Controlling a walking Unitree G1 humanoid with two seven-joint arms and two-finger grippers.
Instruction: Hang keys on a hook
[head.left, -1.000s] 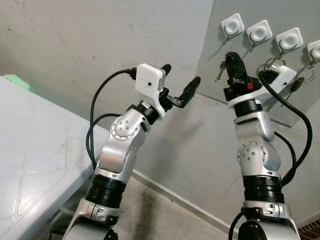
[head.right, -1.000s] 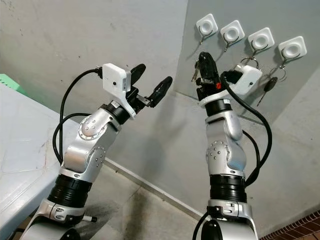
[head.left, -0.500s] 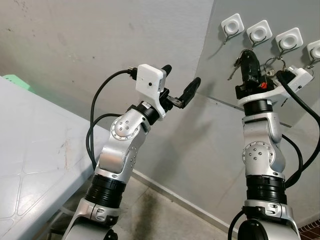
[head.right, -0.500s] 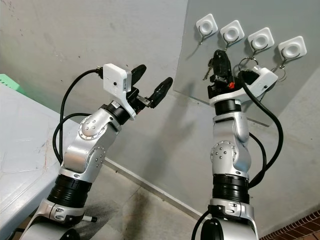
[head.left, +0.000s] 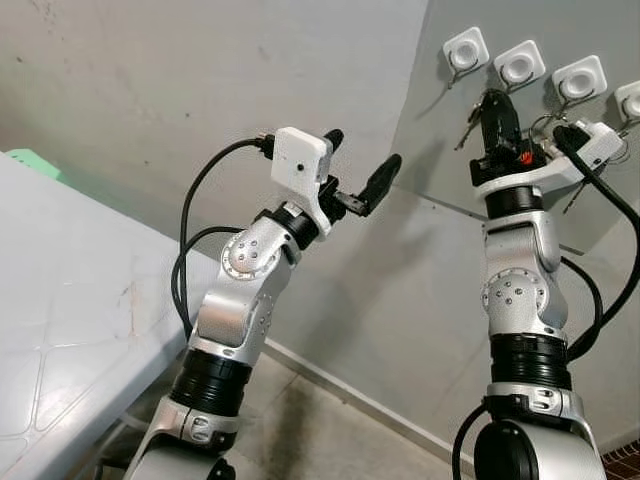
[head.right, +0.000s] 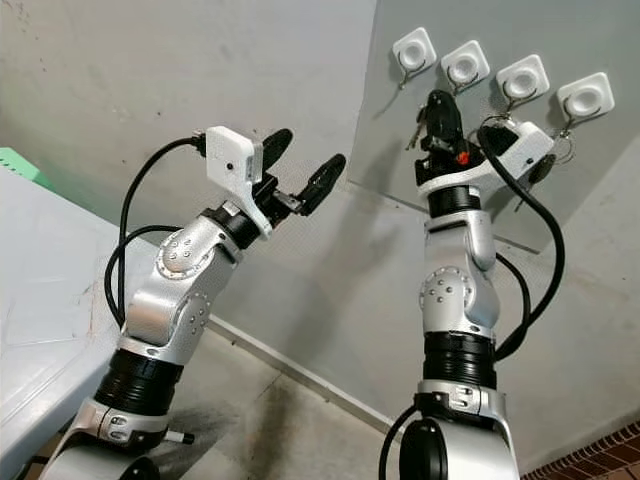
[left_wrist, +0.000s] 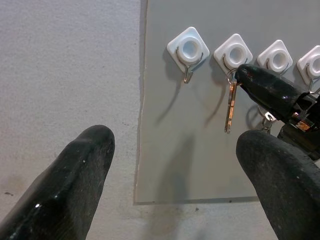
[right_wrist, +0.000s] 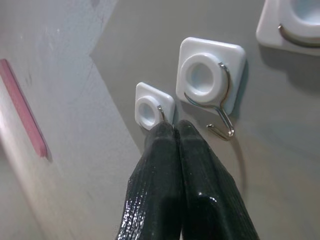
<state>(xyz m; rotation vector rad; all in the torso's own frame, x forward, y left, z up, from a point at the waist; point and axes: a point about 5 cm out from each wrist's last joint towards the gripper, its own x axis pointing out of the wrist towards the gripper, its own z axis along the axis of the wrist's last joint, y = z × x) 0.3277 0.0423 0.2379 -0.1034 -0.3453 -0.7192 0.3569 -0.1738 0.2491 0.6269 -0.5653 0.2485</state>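
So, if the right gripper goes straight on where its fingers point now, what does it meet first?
Probably the second white square wall hook from the left; the right gripper, shut on the silver key, is just below it.

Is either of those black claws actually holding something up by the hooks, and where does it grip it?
The right gripper pinches a key by its top end, at the ring, so the blade hangs down beside the second hook. The left gripper is open and holds nothing.
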